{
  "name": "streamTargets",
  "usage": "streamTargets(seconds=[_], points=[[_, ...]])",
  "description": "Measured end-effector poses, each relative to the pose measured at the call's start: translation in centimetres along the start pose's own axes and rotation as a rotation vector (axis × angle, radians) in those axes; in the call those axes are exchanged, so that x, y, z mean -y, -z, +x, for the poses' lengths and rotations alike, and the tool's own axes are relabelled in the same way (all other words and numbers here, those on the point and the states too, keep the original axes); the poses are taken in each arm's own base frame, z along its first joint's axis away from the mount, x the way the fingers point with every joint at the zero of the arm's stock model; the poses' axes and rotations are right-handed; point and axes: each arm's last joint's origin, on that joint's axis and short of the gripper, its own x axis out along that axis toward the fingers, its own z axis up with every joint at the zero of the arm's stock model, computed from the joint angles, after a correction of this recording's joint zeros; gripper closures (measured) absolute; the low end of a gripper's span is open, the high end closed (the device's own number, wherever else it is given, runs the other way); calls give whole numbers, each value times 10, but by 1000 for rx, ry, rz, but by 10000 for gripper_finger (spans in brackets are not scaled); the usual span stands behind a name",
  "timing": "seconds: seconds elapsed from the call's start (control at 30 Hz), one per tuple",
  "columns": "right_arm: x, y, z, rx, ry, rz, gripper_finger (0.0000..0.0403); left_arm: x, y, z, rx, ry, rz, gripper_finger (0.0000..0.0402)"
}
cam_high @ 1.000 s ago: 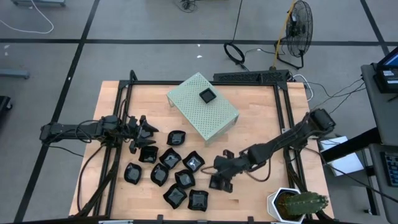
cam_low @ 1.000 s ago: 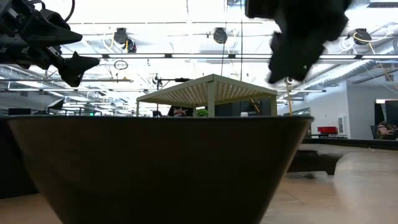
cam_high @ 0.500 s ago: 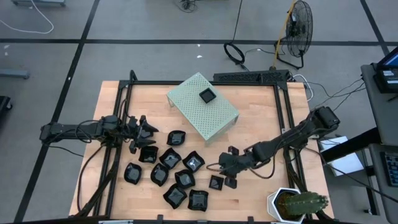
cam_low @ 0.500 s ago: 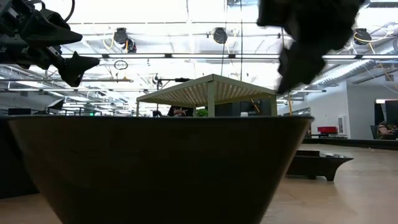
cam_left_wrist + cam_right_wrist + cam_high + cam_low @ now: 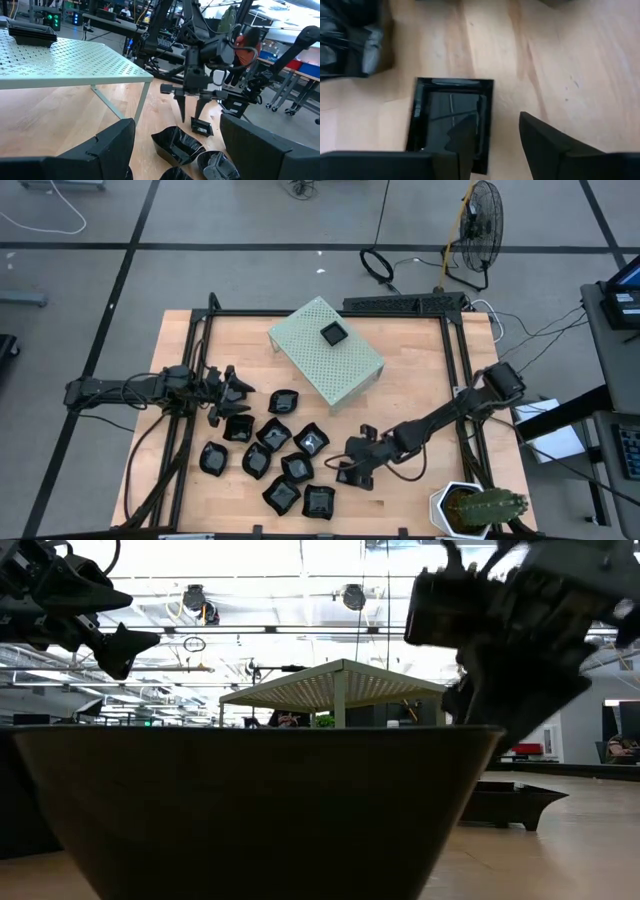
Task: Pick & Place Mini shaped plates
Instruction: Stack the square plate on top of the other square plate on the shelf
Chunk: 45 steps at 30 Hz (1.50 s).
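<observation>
Right end effector hangs over a small square plate lying flat on the surface beside the cluster of mini shaped plates, fingers parted and holding nothing; the left end effector waits wide open, empty. The glossy dish looks light, rigid and slippery, best pinched across opposite rim edges.

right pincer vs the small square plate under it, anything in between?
Nothing visible. The right pincer hangs open directly over the square plate, which lies flat on bare table. One finger overlaps the plate's edge in the wrist view. The nearest other plate sits off to the side.
</observation>
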Motion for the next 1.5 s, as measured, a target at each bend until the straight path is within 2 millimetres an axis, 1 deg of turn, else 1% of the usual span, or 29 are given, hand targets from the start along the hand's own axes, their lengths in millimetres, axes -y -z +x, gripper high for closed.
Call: streamTargets(seconds=[0.13, 0.23, 0.3, 0.4, 0.57, 0.63, 0.7, 0.77, 0.9, 1.03, 1.17, 1.23, 1.33, 1.4, 1.5], points=[[1, 3, 6, -15, 8, 24, 271, 0, 0, 0, 0, 0, 0, 105], [-1, 5, 5, -16, 7, 20, 273, 0, 0, 0, 0, 0, 0, 105], [-1, 5, 5, -16, 10, 20, 282, 0, 0, 0, 0, 0, 0, 105], [-1, 5, 5, -19, 13, 17, 311, 0, 0, 0, 0, 0, 0, 105], [0, 5, 5, -22, 14, 11, 386, 0, 0, 0, 0, 0, 0, 105], [-1, 5, 5, -19, 9, -2, 396, 0, 0, 0, 0, 0, 0, 105], [-1, 5, 5, -18, 4, -3, 393, 0, 0, 0, 0, 0, 0, 105], [-2, 3, 1, -10, -2, -5, 395, 0, 0, 0, 0, 0, 0, 105], [-6, -7, -16, 40, -39, -21, 401, 0, 0, 0, 0, 0, 0, 105], [-7, -24, -44, 134, -87, -23, 402, 0, 0, 0, 0, 0, 0, 105], [2, -44, -76, 275, -87, -17, 402, 0, 0, 0, 0, 0, 0, 105], [11, -57, -93, 348, -81, -6, 402, 0, 0, 0, 0, 0, 0, 105], [33, -78, -117, 485, -43, 61, 402, 0, 0, 0, 0, 0, 0, 105], [53, -90, -132, 551, -19, 143, 402, 0, 0, 0, 0, 0, 0, 105], [90, -106, -150, 645, 32, 305, 403, 0, 0, 0, 0, 0, 0, 105]])
